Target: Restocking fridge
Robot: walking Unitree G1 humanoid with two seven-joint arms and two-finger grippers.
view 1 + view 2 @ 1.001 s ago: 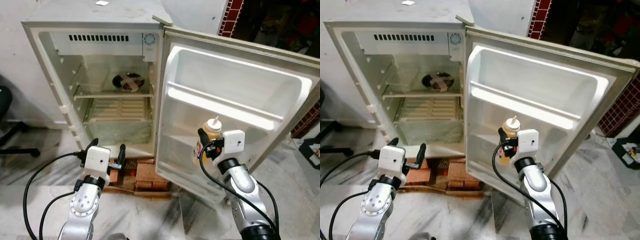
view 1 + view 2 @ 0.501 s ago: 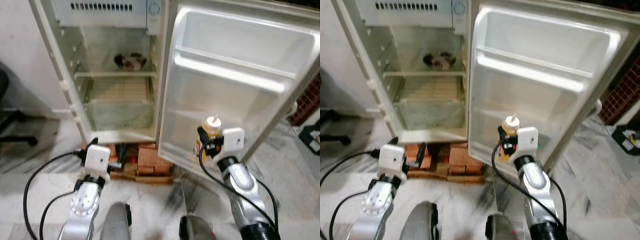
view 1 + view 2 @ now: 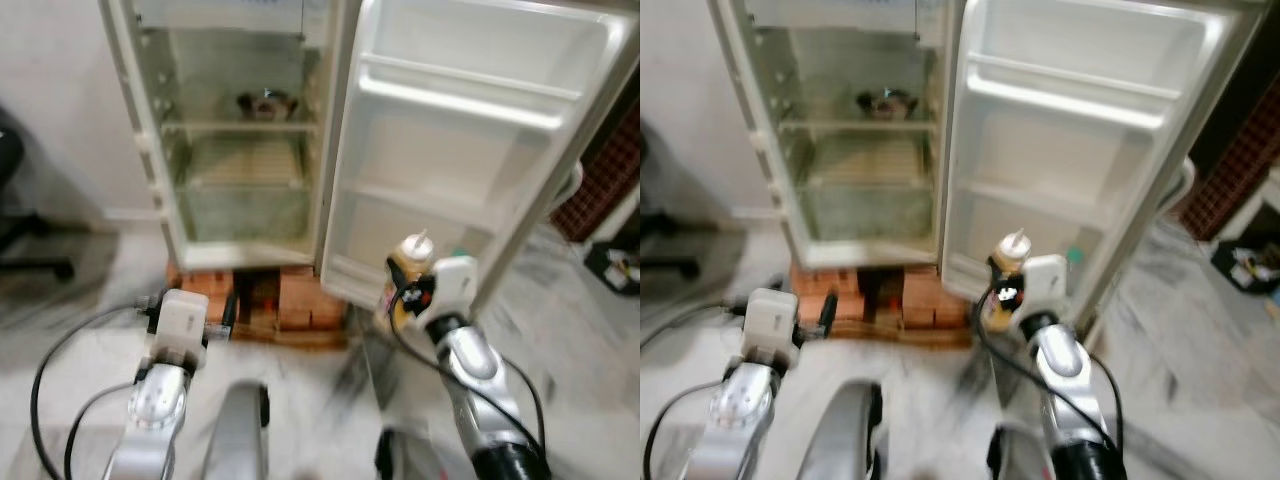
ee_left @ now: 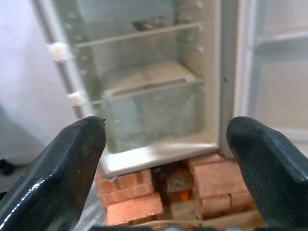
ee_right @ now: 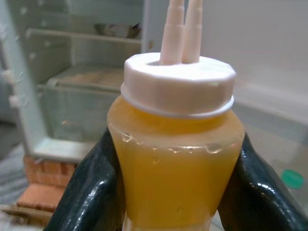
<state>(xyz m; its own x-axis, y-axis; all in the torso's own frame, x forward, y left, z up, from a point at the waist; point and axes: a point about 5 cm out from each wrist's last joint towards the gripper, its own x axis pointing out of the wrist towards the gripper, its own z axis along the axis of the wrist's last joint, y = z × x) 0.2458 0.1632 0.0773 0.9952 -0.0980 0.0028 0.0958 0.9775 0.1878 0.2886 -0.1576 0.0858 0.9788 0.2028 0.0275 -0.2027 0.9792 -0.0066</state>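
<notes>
While the right end effector (image 5: 175, 192) grips a yellow sauce bottle (image 5: 176, 159), the left end effector (image 4: 166, 159) gapes toward bricks (image 4: 130, 204).

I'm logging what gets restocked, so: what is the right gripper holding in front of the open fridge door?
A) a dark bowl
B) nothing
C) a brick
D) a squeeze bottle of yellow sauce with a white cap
D: the right gripper has its black fingers closed around the squeeze bottle, yellow inside, under a white cap with a nozzle.
</notes>
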